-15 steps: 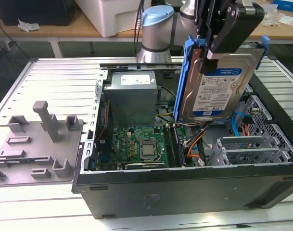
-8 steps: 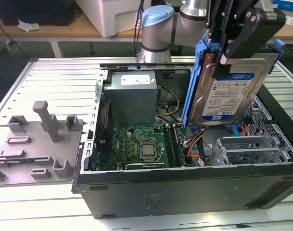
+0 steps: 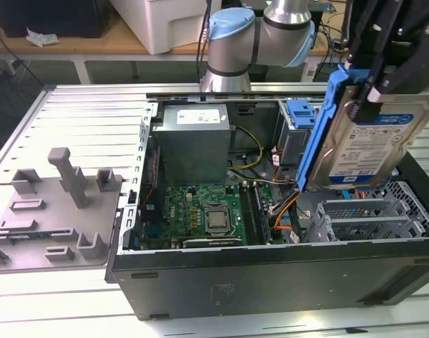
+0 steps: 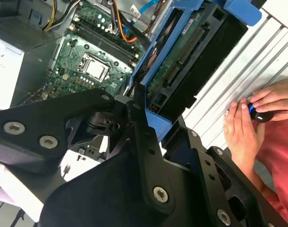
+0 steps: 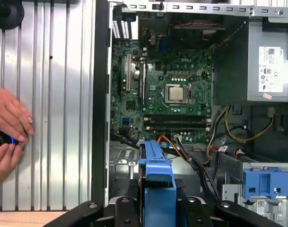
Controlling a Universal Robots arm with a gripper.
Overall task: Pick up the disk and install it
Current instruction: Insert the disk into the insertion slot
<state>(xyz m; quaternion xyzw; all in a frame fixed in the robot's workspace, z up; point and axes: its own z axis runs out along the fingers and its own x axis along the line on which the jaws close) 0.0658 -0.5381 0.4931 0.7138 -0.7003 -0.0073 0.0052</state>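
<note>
Gripper (image 3: 370, 98) pinches the disk (image 3: 372, 151) across its flat faces and holds it on edge in the air above the drive-cage end of the open computer case (image 3: 270, 271). The pick-up looks done. Installing is left, since the disk sits in no bay yet. Inside the case are a green circuit board (image 3: 207, 211), a grey power box (image 3: 193, 144) and a blue bracket (image 3: 300, 113) near the far wall.

Open black metal computer case (image 3: 270, 274) on slatted metal surface (image 3: 80, 113). Grey plastic fixture plate (image 3: 52, 211) beside it, to the exterior view's left. Inside case: green motherboard (image 3: 200, 218) toward near wall, large grey metal box (image 3: 193, 141) behind it, bare blue plastic bracket (image 3: 301, 113) to exterior view's right of that box. Above case's right end in that view: silver disk in blue carrier (image 3: 372, 148), on edge, clamped in black hand (image 3: 369, 98).
</note>
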